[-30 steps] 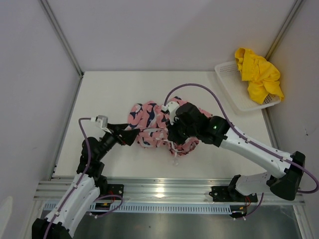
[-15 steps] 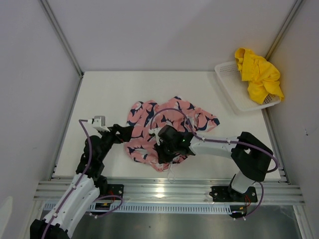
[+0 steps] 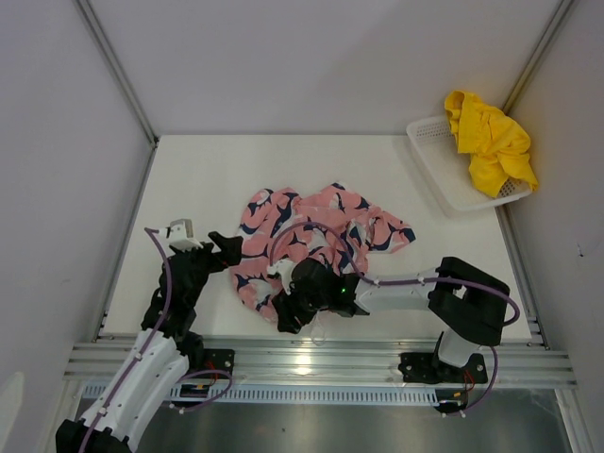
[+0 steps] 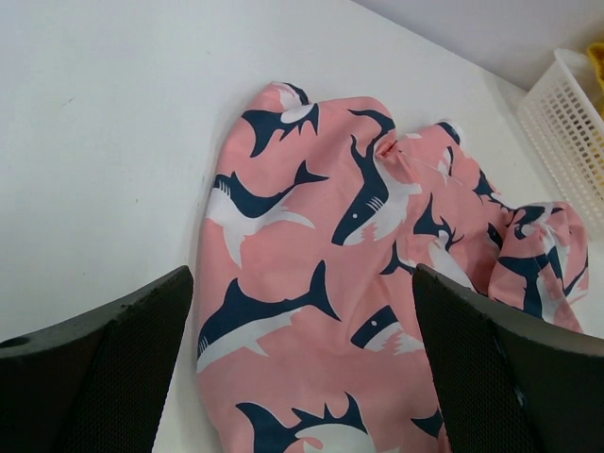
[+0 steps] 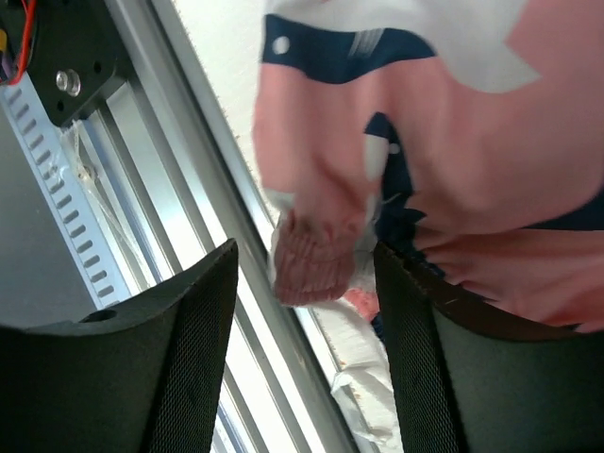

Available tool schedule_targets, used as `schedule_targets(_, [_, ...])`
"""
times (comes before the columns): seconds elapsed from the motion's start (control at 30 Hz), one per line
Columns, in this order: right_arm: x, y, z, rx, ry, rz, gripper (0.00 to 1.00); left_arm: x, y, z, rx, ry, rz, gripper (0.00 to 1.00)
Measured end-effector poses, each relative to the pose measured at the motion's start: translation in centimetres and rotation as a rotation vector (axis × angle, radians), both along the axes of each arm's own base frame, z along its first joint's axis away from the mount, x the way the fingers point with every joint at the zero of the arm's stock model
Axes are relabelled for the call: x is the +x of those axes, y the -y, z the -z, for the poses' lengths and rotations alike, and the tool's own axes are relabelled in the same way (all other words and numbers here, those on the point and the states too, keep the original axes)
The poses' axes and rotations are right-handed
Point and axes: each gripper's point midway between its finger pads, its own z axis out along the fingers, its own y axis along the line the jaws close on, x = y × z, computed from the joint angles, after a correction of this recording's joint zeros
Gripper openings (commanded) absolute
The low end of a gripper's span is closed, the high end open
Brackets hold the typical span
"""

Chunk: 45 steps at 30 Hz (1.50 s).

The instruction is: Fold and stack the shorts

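While left jaws and right jaws stand apart, pink shorts (image 3: 283, 219) lie crumpled.

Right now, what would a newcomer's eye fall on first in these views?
The pink shark-print shorts lie crumpled mid-table, their near edge at the table's front by the right gripper, whose jaws stand apart around a gathered edge. The yellow shorts sit heaped in the white basket at the far right corner. The left gripper is wide open beside the pink pair.
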Motion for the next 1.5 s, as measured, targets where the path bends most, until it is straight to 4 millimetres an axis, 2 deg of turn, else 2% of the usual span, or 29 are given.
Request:
schedule_targets(0.1, [-0.5,-0.5,-0.1,-0.006,0.050,-0.009,0.62,0.1,-0.6,-0.1,0.000,-0.013,-0.033,0.99])
schedule_targets(0.17, [-0.2,-0.8,-0.3,-0.012,0.087,0.000,0.58,0.2,-0.7,0.0,0.000,-0.019,-0.042,0.99])
schedule_targets(0.2, [0.0,-1.0,-0.4,-0.014,0.104,0.005,0.54,0.2,-0.8,0.0,0.000,-0.020,-0.045,0.99])
schedule_targets(0.23, [0.3,-1.3,-0.7,-0.017,0.127,0.012,0.46,0.2,-0.9,0.1,0.000,-0.023,-0.050,0.99])
schedule_targets(0.3, [0.8,-1.8,-1.1,-0.022,0.163,0.023,0.35,0.1,-1.0,0.1,0.002,-0.026,-0.057,0.99])
schedule_targets(0.33, [1.1,-2.0,-1.2,-0.024,0.176,0.027,0.34,0.1,-1.0,0.2,0.003,-0.029,-0.060,0.99])
schedule_targets(0.37, [1.2,-2.2,-1.2,-0.026,0.186,0.032,0.34,0.1,-1.1,0.3,0.004,-0.032,-0.061,0.99])
schedule_targets(0.4, [1.3,-2.3,-1.2,-0.031,0.195,0.037,0.38,0.1,-1.1,0.3,0.005,-0.033,-0.061,0.99])
schedule_targets(0.5, [1.4,-2.0,-0.7,-0.055,0.206,0.041,0.57,0.0,-1.1,0.4,0.007,-0.039,-0.061,0.99])
schedule_targets(0.6, [1.4,-1.9,-0.6,-0.065,0.223,0.036,0.62,0.0,-1.1,0.5,0.007,-0.040,-0.061,0.99])
schedule_targets(0.9, [-0.3,-2.1,-0.3,-0.089,0.260,0.009,0.64,0.0,-1.2,0.3,0.005,-0.033,-0.063,0.99])
schedule_targets(1.03, [-0.5,-1.7,0.6,-0.146,0.294,0.010,0.60,0.0,-1.2,0.3,0.005,-0.033,-0.063,0.99])
schedule_targets(1.07, [-0.5,-1.7,0.8,-0.162,0.304,0.011,0.59,0.0,-1.2,0.3,0.005,-0.034,-0.063,0.99])
schedule_targets(1.13, [-0.3,-1.6,1.3,-0.187,0.324,0.015,0.49,0.0,-1.2,0.3,0.005,-0.034,-0.063,0.99])
schedule_targets(1.17, [-0.3,-1.3,1.6,-0.201,0.331,0.017,0.32,0.0,-1.2,0.3,0.005,-0.035,-0.063,0.99])
schedule_targets(1.2, [-0.1,-1.1,1.7,-0.213,0.342,0.018,0.11,0.0,-1.2,0.3,0.005,-0.035,-0.063,0.99])
schedule_targets(1.23, [0.0,-1.0,1.7,-0.221,0.346,0.028,0.11,0.0,-1.2,0.3,0.005,-0.035,-0.063,0.99])
schedule_targets(1.27, [0.2,-0.8,1.7,-0.229,0.349,0.041,0.00,0.0,-1.2,0.3,0.005,-0.035,-0.063,0.99])
schedule_targets(1.4, [0.7,-0.4,1.1,-0.244,0.362,0.053,0.00,0.0,-0.9,0.1,0.001,-0.027,-0.050,0.99])
schedule_targets(1.5, [0.7,0.9,-1.5,-0.228,0.283,0.036,0.00,0.0,-0.1,-0.4,-0.007,-0.005,-0.004,0.99])
